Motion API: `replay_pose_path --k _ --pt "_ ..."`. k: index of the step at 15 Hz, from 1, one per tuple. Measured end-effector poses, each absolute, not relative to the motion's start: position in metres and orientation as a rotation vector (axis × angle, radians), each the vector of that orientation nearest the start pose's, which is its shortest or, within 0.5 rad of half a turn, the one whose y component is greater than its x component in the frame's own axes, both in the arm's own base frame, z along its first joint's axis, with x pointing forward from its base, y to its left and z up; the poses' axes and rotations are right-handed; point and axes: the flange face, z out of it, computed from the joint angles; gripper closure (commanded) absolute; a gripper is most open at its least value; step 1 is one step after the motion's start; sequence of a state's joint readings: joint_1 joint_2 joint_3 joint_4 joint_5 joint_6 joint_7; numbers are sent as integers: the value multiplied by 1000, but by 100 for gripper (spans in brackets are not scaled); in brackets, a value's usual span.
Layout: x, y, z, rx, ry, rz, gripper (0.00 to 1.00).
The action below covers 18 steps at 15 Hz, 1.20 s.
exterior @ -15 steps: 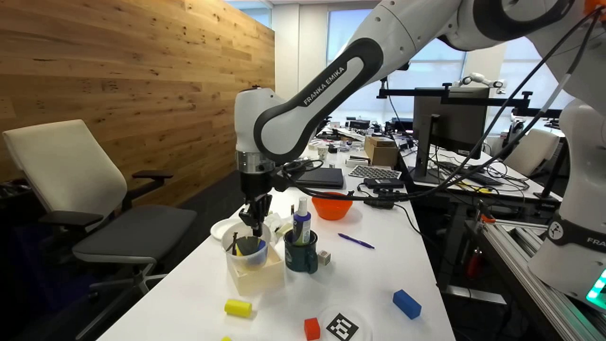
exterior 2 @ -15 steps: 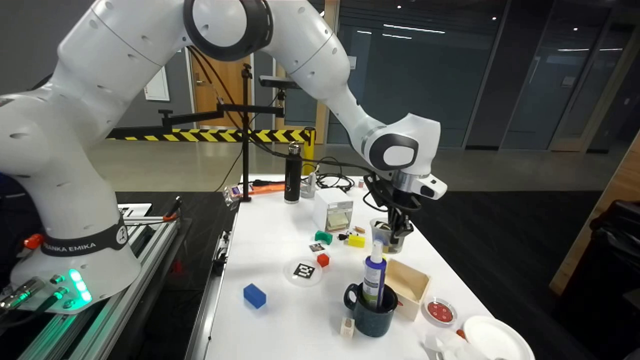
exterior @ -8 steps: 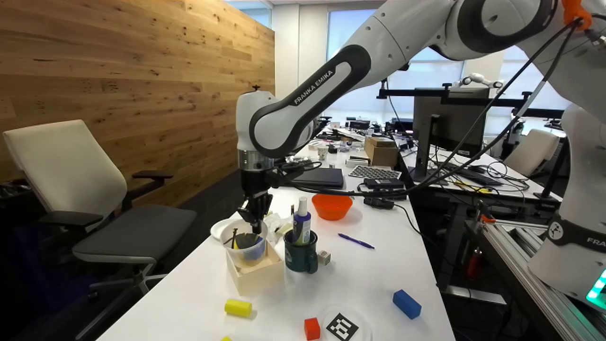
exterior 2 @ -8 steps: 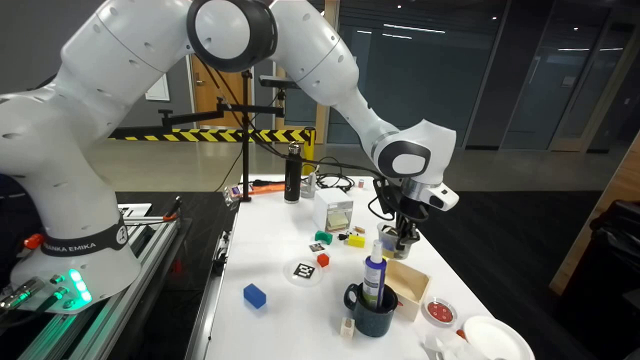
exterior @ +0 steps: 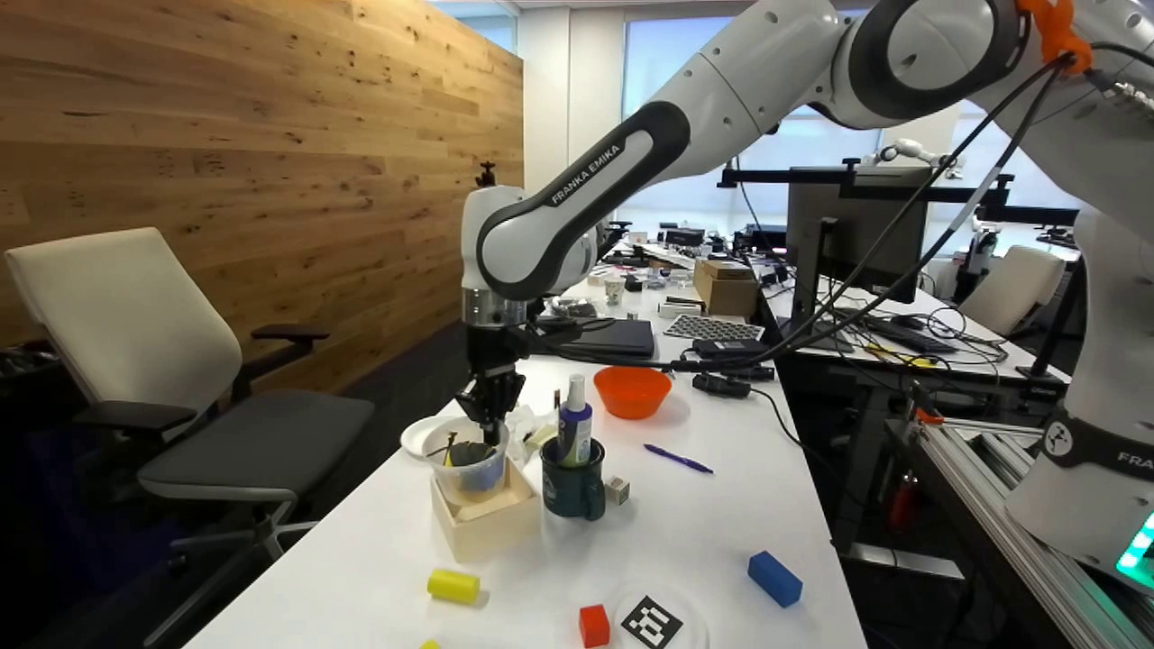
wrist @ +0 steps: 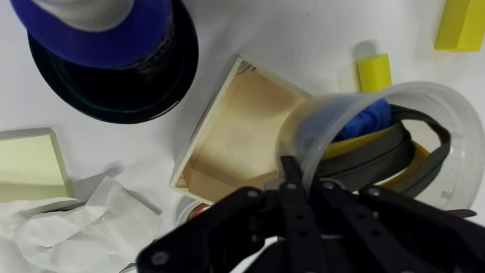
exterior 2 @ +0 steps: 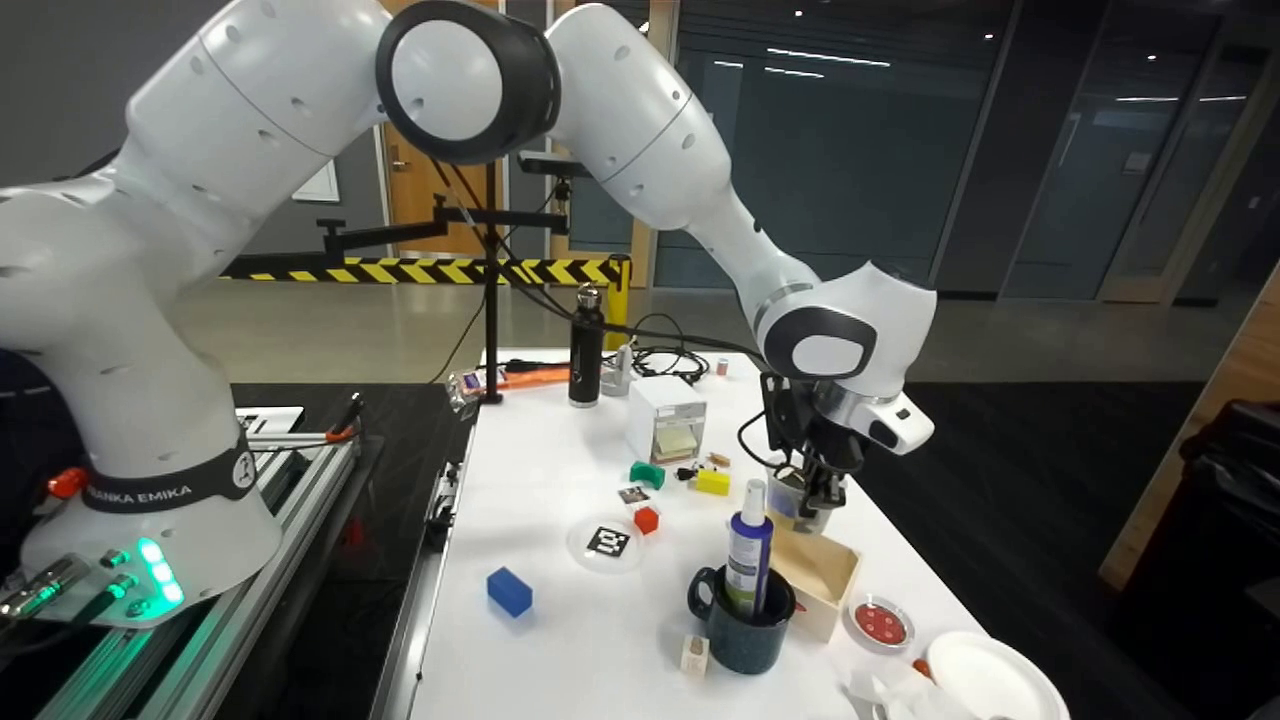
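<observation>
My gripper (wrist: 306, 178) is shut on the wall of a translucent plastic cup (wrist: 318, 117), one finger outside and one inside the rim. The cup holds something blue (wrist: 365, 119) and a dark grey and yellow strap-like thing (wrist: 363, 163). In both exterior views the gripper (exterior: 492, 431) (exterior 2: 824, 492) points down with the cup (exterior: 471, 478) (exterior 2: 790, 500) beside it, at the edge of an open pale wooden box (exterior: 496, 532) (exterior 2: 828, 580). In the wrist view the cup covers one corner of the box (wrist: 238, 136); the box's visible inside is bare.
A dark mug (exterior: 566, 494) with a purple spray bottle (exterior: 574, 437) stands beside the box. A yellow cylinder (exterior: 453, 586), red cube (exterior: 594, 626), blue block (exterior: 774, 579), orange bowl (exterior: 632, 393), pen (exterior: 678, 458), white plates (exterior 2: 995, 680) and crumpled paper (wrist: 87, 231) lie around.
The gripper and cup have moved along the table toward the box and mug, so the cup now overlaps the box's end in both exterior views. The grip on the cup is unchanged.
</observation>
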<state>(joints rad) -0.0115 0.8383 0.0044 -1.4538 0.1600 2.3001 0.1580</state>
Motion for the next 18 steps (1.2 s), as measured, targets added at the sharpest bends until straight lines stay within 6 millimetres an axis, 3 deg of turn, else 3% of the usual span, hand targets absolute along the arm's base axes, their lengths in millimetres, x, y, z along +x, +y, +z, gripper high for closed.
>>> replay_pose_path --k 8,18 --pt "720 -31 172 -2942 508 13 99" --pt "720 -32 137 -2904 513 -38 99"
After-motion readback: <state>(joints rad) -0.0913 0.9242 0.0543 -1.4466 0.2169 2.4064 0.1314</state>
